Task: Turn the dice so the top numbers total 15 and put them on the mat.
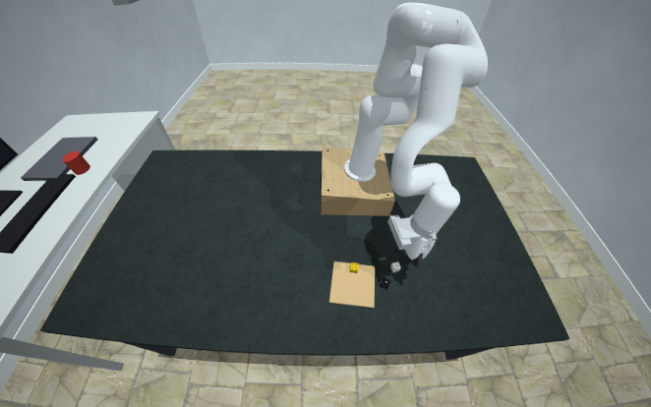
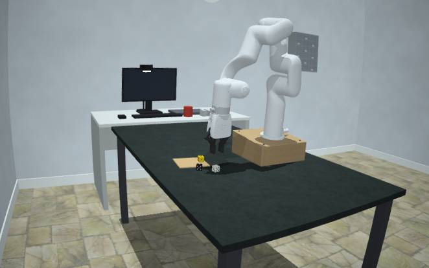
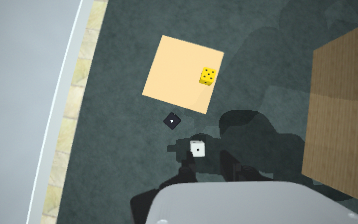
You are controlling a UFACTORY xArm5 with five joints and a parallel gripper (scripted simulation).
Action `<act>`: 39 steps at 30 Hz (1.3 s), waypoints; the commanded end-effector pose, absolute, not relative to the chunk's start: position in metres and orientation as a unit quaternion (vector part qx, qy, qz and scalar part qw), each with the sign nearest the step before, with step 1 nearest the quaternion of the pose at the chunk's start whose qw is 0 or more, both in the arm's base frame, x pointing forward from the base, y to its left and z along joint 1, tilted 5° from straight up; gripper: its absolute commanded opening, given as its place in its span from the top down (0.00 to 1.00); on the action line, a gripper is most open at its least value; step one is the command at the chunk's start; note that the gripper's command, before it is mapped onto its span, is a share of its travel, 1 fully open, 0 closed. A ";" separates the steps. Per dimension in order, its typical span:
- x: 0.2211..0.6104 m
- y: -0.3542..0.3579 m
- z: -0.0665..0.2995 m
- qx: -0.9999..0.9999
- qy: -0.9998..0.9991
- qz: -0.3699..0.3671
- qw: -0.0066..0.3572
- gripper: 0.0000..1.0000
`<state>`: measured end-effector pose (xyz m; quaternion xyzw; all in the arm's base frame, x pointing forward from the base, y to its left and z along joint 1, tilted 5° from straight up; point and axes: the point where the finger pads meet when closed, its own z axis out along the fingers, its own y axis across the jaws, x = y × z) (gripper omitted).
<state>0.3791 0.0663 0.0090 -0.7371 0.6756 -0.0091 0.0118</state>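
The yellow die [image 1: 354, 267] [image 2: 201, 158] [image 3: 208, 76] sits flat on the tan mat [image 1: 351, 292] [image 2: 183, 162] [image 3: 175, 65], near its edge toward the robot base, five on top. The black die [image 1: 385, 283] [image 2: 199, 167] [image 3: 172, 121] lies off the mat, close beside its edge; its top shows one white mark in the wrist view. The white die [image 1: 395, 266] [image 2: 216, 168] [image 3: 198, 149] sits flat on the table off the mat, one on top. My gripper [image 1: 417, 261] [image 2: 217, 151] [image 3: 205, 161] is partly open and empty, above the table near the white die.
The wooden base block [image 1: 358, 205] [image 2: 283, 155] [image 3: 335, 115] carries the arm behind the mat. A white side desk [image 1: 115, 143] [image 2: 108, 120] with a red cup [image 1: 77, 162] [image 2: 188, 111] and a monitor [image 2: 149, 84] stands beyond the dark table.
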 end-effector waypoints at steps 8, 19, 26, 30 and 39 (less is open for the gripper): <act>0.380 0.066 0.010 -0.737 0.676 -0.010 0.013 0.58; 0.380 0.067 0.004 -0.737 0.676 -0.010 0.013 0.58; 0.381 0.067 -0.001 -0.737 0.676 -0.010 0.013 0.58; 0.381 0.068 -0.007 -0.737 0.676 -0.010 0.013 0.58; 0.381 0.069 -0.021 -0.737 0.676 -0.010 0.013 0.58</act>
